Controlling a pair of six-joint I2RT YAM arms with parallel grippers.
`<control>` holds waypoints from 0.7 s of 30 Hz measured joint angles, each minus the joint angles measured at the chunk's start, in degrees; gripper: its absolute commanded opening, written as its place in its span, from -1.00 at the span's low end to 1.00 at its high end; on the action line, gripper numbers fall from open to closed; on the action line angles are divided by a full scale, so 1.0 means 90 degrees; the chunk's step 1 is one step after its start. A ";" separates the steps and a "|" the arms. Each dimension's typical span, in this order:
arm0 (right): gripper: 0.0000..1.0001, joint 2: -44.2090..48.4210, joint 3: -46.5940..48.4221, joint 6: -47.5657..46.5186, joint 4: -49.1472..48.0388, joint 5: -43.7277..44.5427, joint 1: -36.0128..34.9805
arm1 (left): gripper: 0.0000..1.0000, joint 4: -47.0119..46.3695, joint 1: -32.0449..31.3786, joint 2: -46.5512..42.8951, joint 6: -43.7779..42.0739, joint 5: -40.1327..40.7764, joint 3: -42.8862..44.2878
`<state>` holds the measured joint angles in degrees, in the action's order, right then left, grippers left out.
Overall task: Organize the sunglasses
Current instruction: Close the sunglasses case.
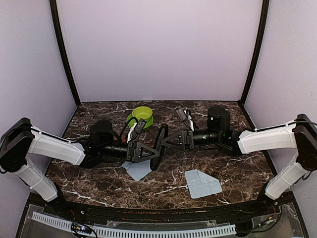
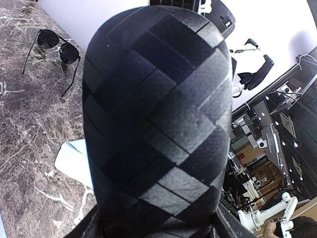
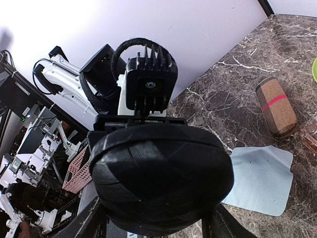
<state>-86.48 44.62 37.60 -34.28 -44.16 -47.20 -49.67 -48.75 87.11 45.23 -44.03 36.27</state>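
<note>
A black oblong case (image 1: 158,141) with a woven check pattern hangs above the table's middle, held on edge between both arms. My left gripper (image 2: 158,218) is shut on one end of it, and the case (image 2: 158,114) fills that view. My right gripper (image 3: 158,213) is shut on the other end of the case (image 3: 163,173), one finger on each side. The black wire-frame sunglasses (image 2: 54,47) lie open on the marble, apart from both grippers. A sliver of the reddish translucent pair (image 3: 312,136) shows at the right wrist view's edge.
A brown case with a red stripe (image 3: 276,106) lies on the marble. A green bowl (image 1: 142,115) stands at the back. One pale blue cloth (image 1: 137,168) lies under the left gripper, another (image 1: 203,182) at the front right.
</note>
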 measured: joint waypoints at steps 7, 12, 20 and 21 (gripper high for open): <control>-0.21 -0.0015 0.0000 -0.0029 0.0007 -0.0100 0.0068 | -0.45 -0.0090 0.0000 0.0007 0.0002 -0.0010 -0.0044; -0.21 -0.0032 0.0000 -0.0053 0.0032 -0.0138 0.0073 | -0.40 -0.0245 0.0000 0.0046 0.0032 -0.0010 -0.0112; -0.29 -0.0119 0.0000 -0.0104 0.0005 -0.0321 0.0126 | -0.22 -0.0486 0.0000 0.0165 0.0119 -0.0053 -0.0175; -0.29 -0.0131 0.0000 -0.0138 0.0000 -0.0418 0.0141 | -0.18 -0.0500 0.0000 0.0165 0.0121 -0.0083 -0.0182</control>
<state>-87.66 44.62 36.36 -34.28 -47.92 -45.93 -54.17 -48.75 88.60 46.33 -44.77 34.63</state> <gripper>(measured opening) 0.603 0.630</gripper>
